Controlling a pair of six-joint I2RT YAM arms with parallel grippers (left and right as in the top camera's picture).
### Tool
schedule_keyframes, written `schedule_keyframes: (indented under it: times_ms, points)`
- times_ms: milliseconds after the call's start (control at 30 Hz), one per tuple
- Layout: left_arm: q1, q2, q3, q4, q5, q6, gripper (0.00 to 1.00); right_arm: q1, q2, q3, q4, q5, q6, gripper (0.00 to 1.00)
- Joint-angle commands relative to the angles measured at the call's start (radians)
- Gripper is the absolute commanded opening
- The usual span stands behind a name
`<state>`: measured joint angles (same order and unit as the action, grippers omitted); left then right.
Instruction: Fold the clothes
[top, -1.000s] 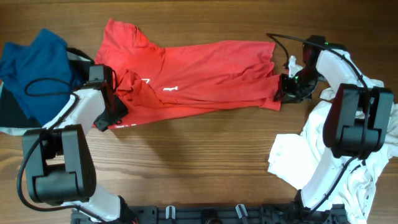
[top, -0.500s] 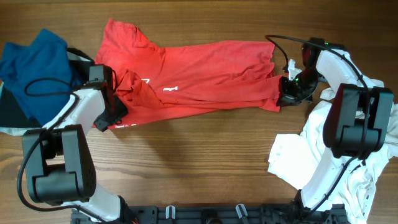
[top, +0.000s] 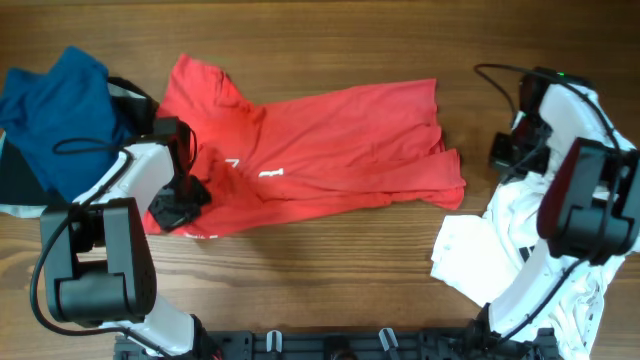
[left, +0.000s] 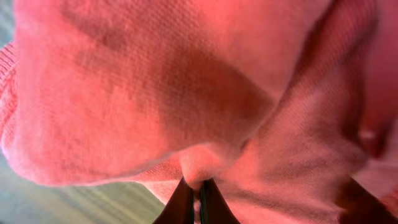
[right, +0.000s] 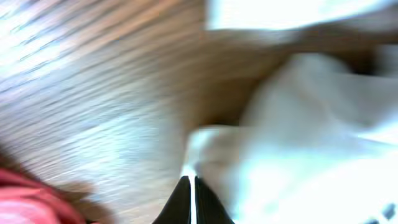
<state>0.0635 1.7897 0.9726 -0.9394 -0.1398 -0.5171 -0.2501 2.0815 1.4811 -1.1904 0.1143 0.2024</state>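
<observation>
Two arms work at a wooden table (top: 330, 300). Red shirt (top: 330, 145) lies mid-table, spread left to right and rumpled, with folds bunched at its left part. White lettering (top: 268, 173) shows there, too small to read.

Left gripper (top: 178, 212) sits on the shirt's lower left edge. In the wrist view its jaws are closed (left: 194, 186), with a small tuck of red fabric (left: 186, 93) pinched between the tips. The cloth fills nearly the whole view, and a strip of table (left: 62, 205) shows bottom left.

Right gripper (top: 500, 155) is over bare wood, just beyond the shirt's right edge and not touching it. Its jaws are closed (right: 188, 186), fingers together, nothing between them. That view is blurred. White cloth (right: 298, 124) lies just ahead of the tips; whether it touches them, cannot tell. A bit of red (right: 31, 199) is at the bottom left corner.

White shirts (top: 480, 260) are heaped at the table's right side, around the right arm. Blue cloth (top: 60, 100) is crumpled at far left, near the red shirt's left edge.
</observation>
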Motion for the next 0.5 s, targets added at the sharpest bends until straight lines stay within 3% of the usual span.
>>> schedule_keyframes:
  times_ms: [0,100,167,233,467]
  points:
    - [0.013,0.039,-0.072,-0.019,-0.019,0.011,0.04,-0.021,-0.100,-0.002,0.013,0.077,0.032,0.04]
    - [0.013,0.029,-0.072,-0.018,-0.018,0.011,0.04,-0.019,-0.145,-0.002,0.023,0.009,-0.016,0.04]
    - [0.013,0.029,-0.072,-0.015,-0.019,0.011,0.04,-0.013,-0.161,-0.002,0.034,-0.125,-0.127,0.05]
    - [0.013,0.029,-0.072,-0.006,-0.018,0.011,0.04,0.009,-0.161,-0.002,0.013,-0.306,-0.272,0.14]
    - [0.013,0.029,-0.072,-0.004,-0.014,0.011,0.22,0.081,-0.156,-0.064,-0.025,-0.333,-0.278,0.19]
